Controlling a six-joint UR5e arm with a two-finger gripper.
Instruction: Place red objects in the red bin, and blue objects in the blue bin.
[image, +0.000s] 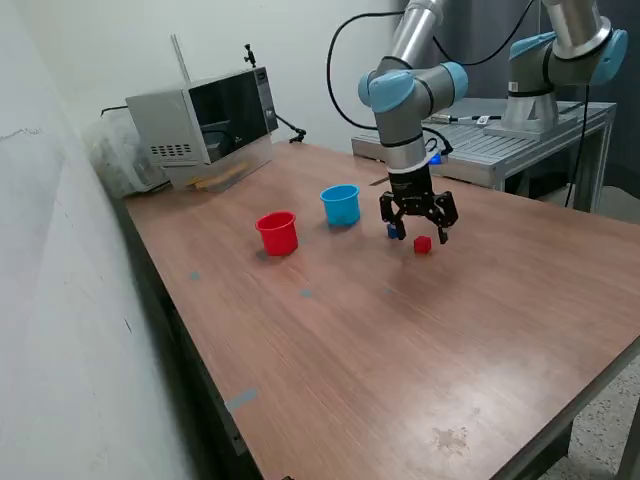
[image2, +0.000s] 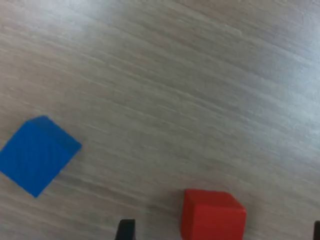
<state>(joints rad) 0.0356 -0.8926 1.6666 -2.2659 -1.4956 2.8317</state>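
Arm reaching steeply down, wrist vertical, gripper (image: 418, 228) low, fingers (image: 442, 232) spread wide apart and pointing down, holding nothing.

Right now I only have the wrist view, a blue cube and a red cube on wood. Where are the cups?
Observer: Both are toward the exterior view's left of the claw. The blue cup is the nearer one.
Operator: And the red cup?
Observer: The red cup stands upright further to the exterior view's left, apart from the blue cup.
Operator: Any cubes besides my two?
Observer: None that I can see outside the cups, only the red cube and the blue cube under the claw. I cannot see into the cups.
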